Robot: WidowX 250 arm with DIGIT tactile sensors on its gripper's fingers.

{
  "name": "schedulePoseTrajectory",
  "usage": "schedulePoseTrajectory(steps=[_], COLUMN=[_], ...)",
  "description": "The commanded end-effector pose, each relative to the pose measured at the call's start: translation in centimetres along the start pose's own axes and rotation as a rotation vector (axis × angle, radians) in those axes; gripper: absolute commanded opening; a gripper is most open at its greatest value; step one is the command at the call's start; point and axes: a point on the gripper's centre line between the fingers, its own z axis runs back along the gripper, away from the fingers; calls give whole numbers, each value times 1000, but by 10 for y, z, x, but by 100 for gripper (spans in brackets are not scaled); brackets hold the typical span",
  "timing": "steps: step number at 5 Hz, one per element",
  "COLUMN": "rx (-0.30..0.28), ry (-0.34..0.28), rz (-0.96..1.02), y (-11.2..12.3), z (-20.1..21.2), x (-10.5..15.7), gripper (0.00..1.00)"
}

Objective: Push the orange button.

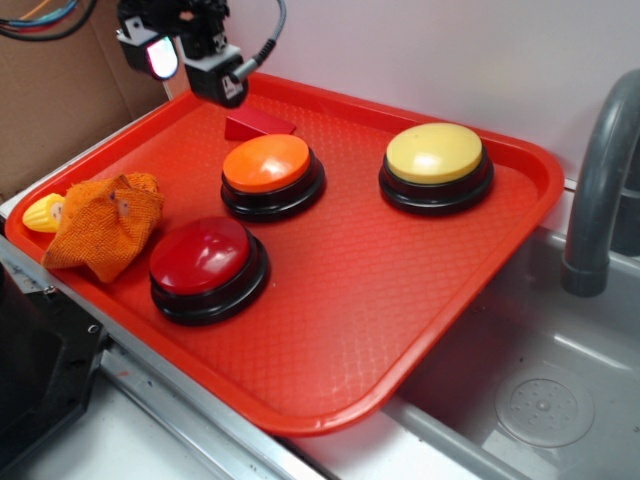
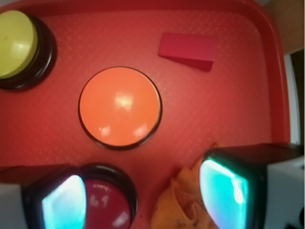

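Note:
The orange button (image 1: 267, 163) (image 2: 119, 106), a glossy orange dome on a black base, sits in the back-middle part of the red tray (image 1: 400, 300). My gripper (image 1: 195, 72) (image 2: 143, 198) hangs high over the tray's back left corner, up and to the left of the button and clear of it. Its two fingers are spread wide and hold nothing. In the wrist view the orange button lies ahead of the fingertips, fully visible, with bare tray (image 2: 228, 109) between them.
A red button (image 1: 202, 255) (image 2: 107, 205) sits at the tray's front left and a yellow button (image 1: 434, 152) (image 2: 14, 43) at the back right. A small red block (image 1: 258, 125) lies behind the orange button. An orange cloth (image 1: 105, 225) and a yellow toy (image 1: 42, 212) rest on the left edge. Sink (image 1: 540, 400) and faucet (image 1: 600, 170) stand to the right.

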Motion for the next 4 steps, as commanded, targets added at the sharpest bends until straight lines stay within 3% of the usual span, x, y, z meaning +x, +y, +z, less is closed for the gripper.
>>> schedulePoseTrajectory(steps=[1, 4], rx=[18, 29], ry=[-76, -97], rz=[-35, -6], y=[-1, 4], z=[29, 48], x=[8, 1], gripper=[100, 100])
